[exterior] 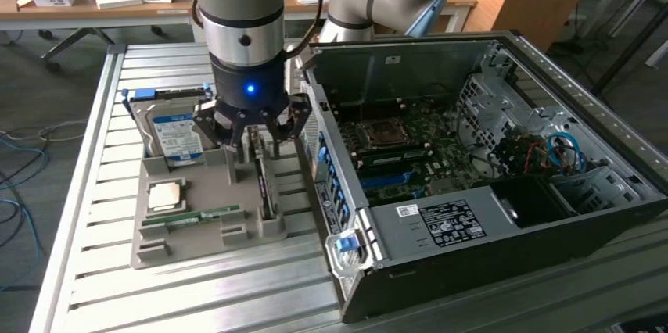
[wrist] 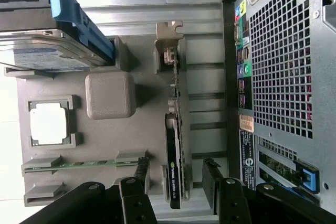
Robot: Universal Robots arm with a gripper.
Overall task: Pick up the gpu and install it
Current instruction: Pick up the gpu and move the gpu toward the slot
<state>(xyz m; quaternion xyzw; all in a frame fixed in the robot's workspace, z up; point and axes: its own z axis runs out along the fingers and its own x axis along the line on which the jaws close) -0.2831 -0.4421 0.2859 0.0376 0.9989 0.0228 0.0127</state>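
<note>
Exterior view: arm stands over the grey tray [exterior: 209, 233] on the slatted metal table [exterior: 105, 286], just to the exterior view's left of the open computer case [exterior: 501, 192]. Gripper [exterior: 256, 141] is low above the tray's case-side slot, fingers spread. The gpu [exterior: 264, 192] stands on edge in that slot; its far end is hidden behind the fingers. Also in the tray: hard drive [exterior: 172, 137], partly covered by the gripper, a processor [exterior: 167, 195] and a memory stick [exterior: 193, 217]. Wrist view: gpu [wrist: 176, 150] seen edge-on, its silvery bracket [wrist: 169, 45] at the far end. Gripper [wrist: 175, 165] wide, one finger on each side of the card, with a gap on both sides and nothing held. Fingertips overlap the tray edge, so their height above the card is hard to judge. The case's perforated rear panel [wrist: 283, 66] is cut off by the frame.
</note>
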